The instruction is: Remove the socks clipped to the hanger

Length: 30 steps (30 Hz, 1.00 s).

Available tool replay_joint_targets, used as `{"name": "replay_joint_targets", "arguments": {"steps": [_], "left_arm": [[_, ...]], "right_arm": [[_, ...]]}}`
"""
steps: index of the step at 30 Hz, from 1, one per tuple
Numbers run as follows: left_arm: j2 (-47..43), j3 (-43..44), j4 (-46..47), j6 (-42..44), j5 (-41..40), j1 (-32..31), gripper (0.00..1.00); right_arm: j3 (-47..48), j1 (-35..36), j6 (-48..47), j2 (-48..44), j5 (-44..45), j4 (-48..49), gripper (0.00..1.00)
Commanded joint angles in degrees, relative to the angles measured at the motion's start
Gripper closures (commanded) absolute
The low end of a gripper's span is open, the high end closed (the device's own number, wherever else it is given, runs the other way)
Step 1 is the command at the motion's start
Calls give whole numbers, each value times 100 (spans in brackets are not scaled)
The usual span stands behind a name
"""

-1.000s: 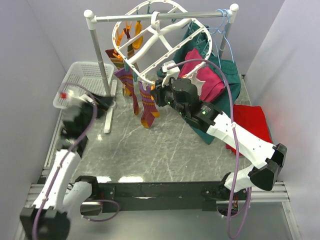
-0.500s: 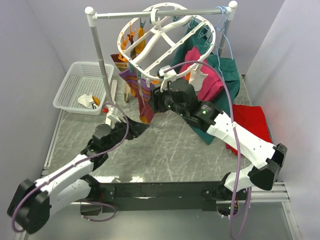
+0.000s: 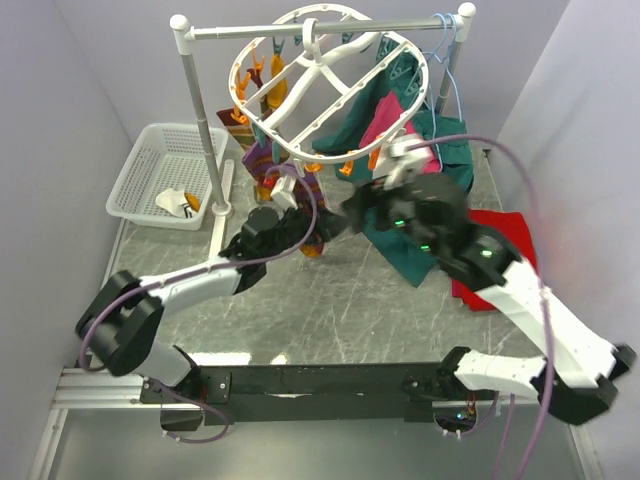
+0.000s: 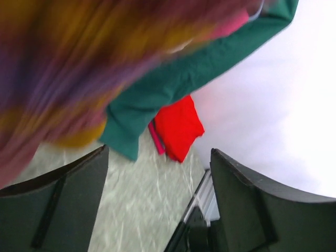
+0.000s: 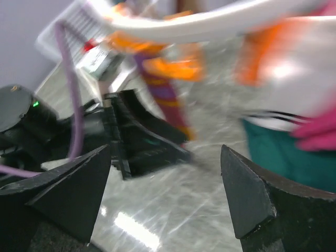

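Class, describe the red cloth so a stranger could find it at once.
Start at the white pole rack at the back. Below its right end, beside the dark green clothes, the red cloth lies on the table. It alone is bright red.

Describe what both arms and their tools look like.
The left arm and right arm have white shells, black joints and a purple cable looping along each; small green lights dot the right. The left tool and right tool have dark, wedge-shaped fingers.

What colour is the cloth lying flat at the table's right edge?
The cloth is red, clearest in the top external view.
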Motion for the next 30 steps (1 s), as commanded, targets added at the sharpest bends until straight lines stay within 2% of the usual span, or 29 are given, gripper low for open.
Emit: {"name": "replay_joint_targets", "arguments": {"steps": [1, 3, 10, 16, 22, 30], "left_arm": [[454, 735, 70, 53, -273, -18, 14], [560, 938, -46, 80, -441, -1, 13], [315, 1035, -555, 255, -1030, 34, 5], [69, 1211, -1127, 527, -1373, 201, 2], [-300, 1044, -1233, 624, -1365, 438, 2], [-626, 912, -1452, 783, -1400, 456, 1]], "right_arm": [[-419, -1108, 93, -876, -124, 3, 10], [-622, -1723, 146, -1088, -477, 205, 10], [-1466, -2587, 330, -1256, -1241, 1128, 11], [-1617, -2860, 313, -958, -1638, 1656, 11], [-1591, -2984, 111, -686, -1796, 1903, 11], [-1477, -3036, -65, -220, -1972, 2298, 11]]}}
